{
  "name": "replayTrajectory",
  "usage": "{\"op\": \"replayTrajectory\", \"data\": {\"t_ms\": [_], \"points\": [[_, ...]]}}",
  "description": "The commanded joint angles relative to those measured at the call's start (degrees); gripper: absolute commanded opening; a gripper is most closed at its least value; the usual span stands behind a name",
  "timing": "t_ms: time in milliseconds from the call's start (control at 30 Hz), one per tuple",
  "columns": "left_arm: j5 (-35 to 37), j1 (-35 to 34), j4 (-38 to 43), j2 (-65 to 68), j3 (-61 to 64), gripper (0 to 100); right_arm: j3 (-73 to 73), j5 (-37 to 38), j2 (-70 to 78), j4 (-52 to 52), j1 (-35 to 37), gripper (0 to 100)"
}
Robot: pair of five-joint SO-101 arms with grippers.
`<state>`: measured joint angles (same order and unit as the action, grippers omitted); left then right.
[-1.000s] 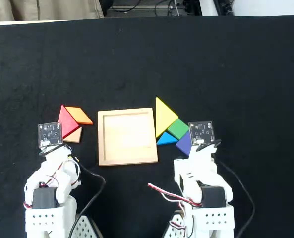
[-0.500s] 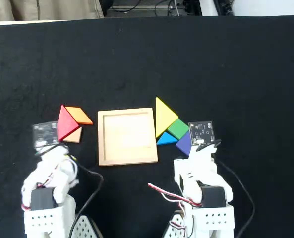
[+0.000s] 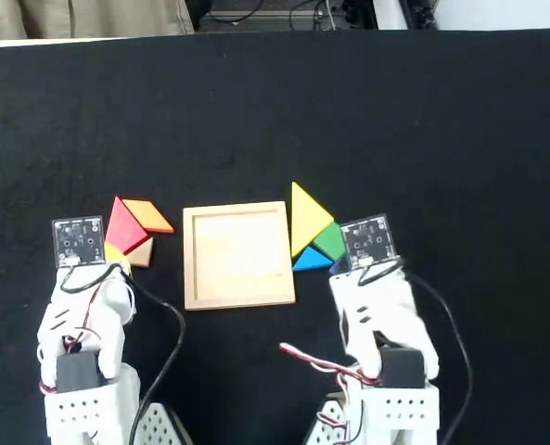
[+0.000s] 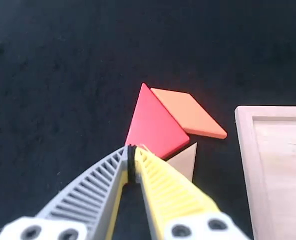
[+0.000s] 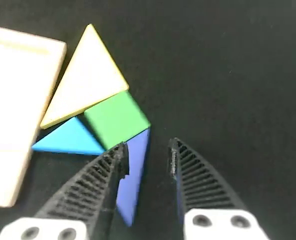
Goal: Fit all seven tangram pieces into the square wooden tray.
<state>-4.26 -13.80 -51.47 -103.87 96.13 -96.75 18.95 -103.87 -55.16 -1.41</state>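
Wooden tray (image 4: 243,150) runs off the frame edge in both wrist views. From above, the right arm's camera board (image 3: 365,239) covers most of the dark blue piece (image 5: 137,165). One right gripper (image 5: 147,147) finger overlaps its edge. I see the pale triangle (image 4: 184,162) partly hidden behind the left gripper (image 4: 132,151).

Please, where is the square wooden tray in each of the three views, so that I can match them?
High view: the wooden tray lies mid-table, between the red triangle and the yellow triangle.
Left wrist view: its corner sits beyond the orange parallelogram.
Right wrist view: its side lies beside the yellow triangle.
Shared landmark: the black table around it.
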Motion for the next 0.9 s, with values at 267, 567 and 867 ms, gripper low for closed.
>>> {"op": "replayTrajectory", "data": {"t_ms": [267,567,867], "points": [[0.5,2.2,-6.2,-0.2,-1.8,20,15.8,-1.3,-3.2,-9.8,5.8,15.2],[0.2,3.8,-5.9,-0.3,-0.7,18,32.0,-2.5,19.6,-3.1,8.1,15.2],[0.2,3.3,-5.6,-0.4,-0.3,18,49.0,-10.6,65.7,5.4,11.8,15.2]]}}
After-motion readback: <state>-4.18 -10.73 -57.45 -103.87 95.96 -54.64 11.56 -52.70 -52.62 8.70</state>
